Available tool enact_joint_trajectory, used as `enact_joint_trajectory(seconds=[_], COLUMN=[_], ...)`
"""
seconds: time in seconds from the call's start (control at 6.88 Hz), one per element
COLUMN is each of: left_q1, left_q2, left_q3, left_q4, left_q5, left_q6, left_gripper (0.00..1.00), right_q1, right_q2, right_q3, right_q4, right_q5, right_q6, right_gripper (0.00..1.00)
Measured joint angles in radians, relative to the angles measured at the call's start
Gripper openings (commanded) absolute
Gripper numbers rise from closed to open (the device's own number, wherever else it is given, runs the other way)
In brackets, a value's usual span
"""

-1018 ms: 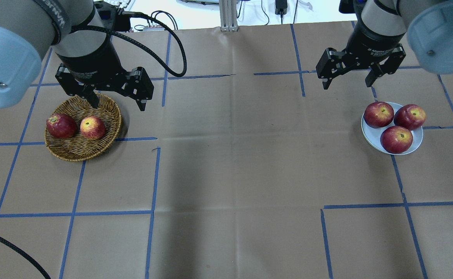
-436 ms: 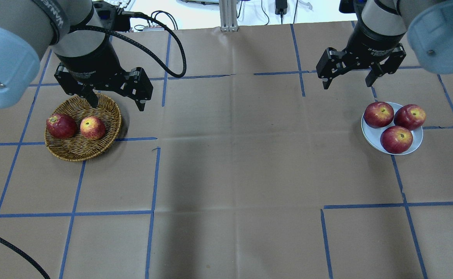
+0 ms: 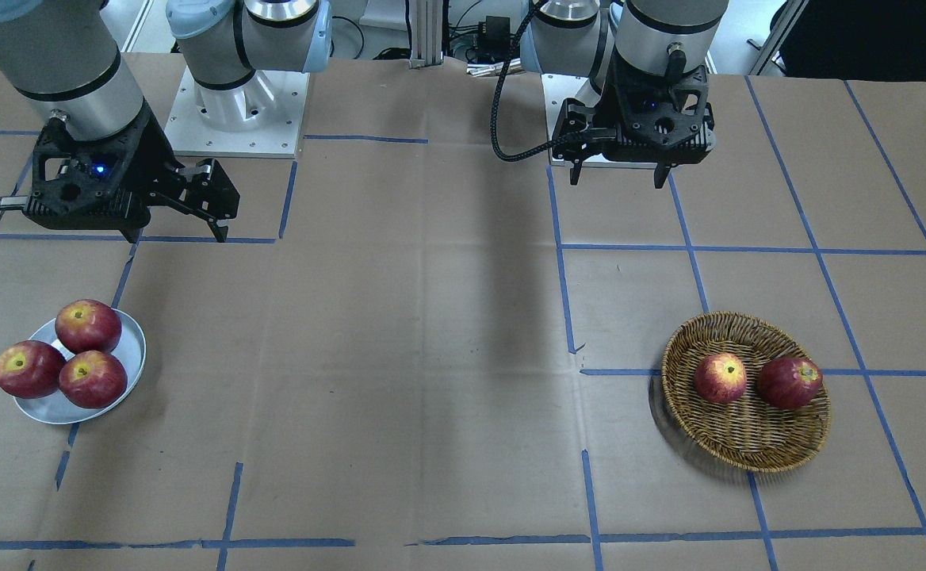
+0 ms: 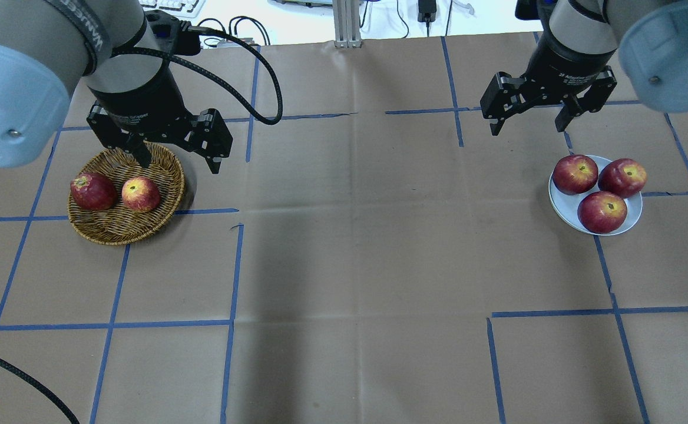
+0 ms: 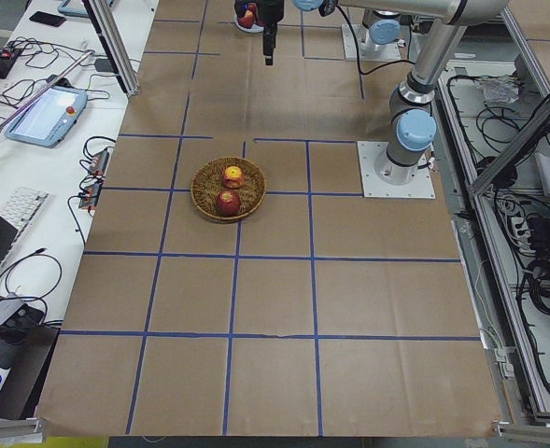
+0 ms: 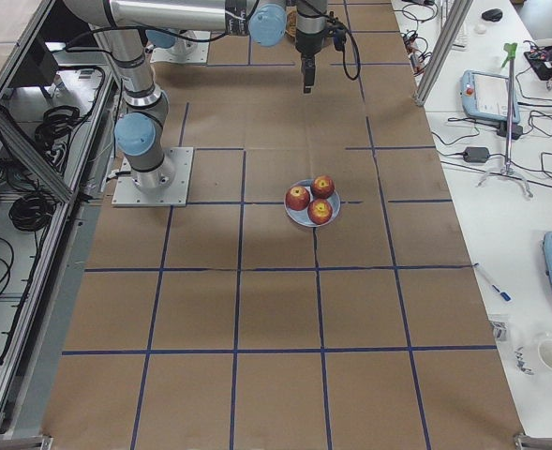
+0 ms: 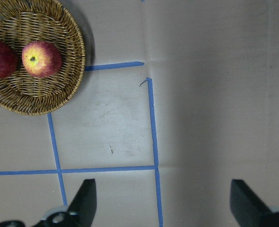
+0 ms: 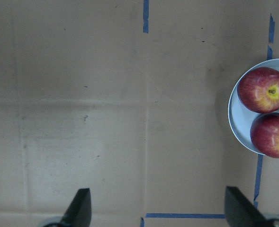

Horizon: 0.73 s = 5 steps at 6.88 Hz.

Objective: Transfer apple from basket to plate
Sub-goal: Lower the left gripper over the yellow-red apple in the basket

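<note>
Position of the left hand (image 4: 179, 166), spread and empty, near the basket (image 4: 121, 238), where the apple (image 4: 141, 194) lies untouched, suggests the pick is beginning; the right hand (image 4: 526, 128) hangs spread by the plate (image 4: 562, 206).

The bench (image 4: 356, 235), covered in what looks like brown paper and gridded with blue tape (image 4: 235, 277), carries the basket (image 4: 120, 229) and the plate (image 4: 563, 206), well apart.
</note>
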Motion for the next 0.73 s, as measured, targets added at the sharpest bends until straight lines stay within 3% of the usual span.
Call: enact_joint_trajectory(seconds=[0.73], left_q1=[0.115], left_q2=[-0.010], left_q3=[-0.071], left_q4=[0.050], left_q5=[-0.006], left_q6=[0.223], left_gripper=[0.99], right_q1=[0.001], right_q2=[0.001], right_q3=[0.001], right_q4=[-0.001], right_q5=[0.000], right_q6=[0.000], right_gripper=[1.00])
